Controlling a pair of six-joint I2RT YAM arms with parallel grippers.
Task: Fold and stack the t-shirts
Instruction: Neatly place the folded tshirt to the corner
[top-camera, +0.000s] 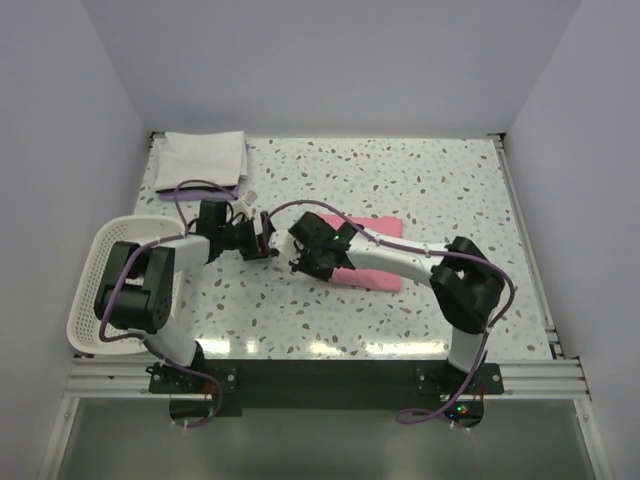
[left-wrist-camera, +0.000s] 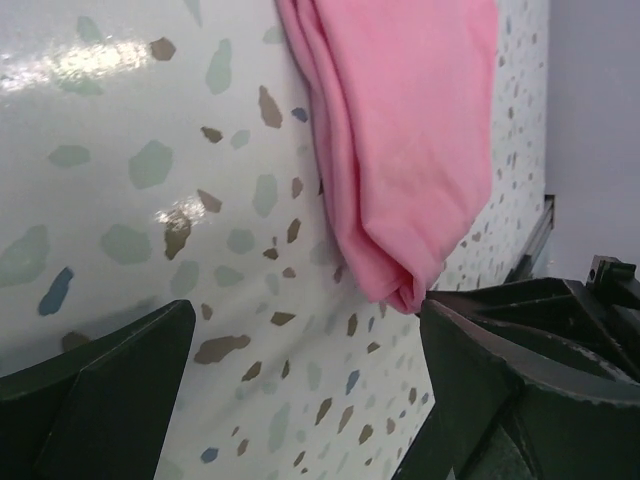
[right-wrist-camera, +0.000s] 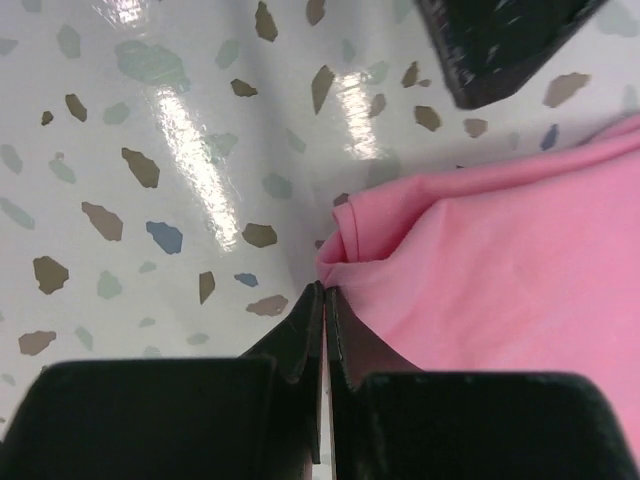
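Pressing together: right end effector (right-wrist-camera: 323, 295), at pink shirt (right-wrist-camera: 500, 260) corner
Left end effector (left-wrist-camera: 308, 330): is hovering spread nearby
White shirt (top-camera: 203, 158): is lying folded, worktop (top-camera: 420, 190) rear

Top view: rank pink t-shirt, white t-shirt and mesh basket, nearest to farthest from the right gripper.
From the right gripper:
1. pink t-shirt: centre, its corner right at the jaws.
2. white t-shirt: folded, far left corner.
3. mesh basket: near left side.
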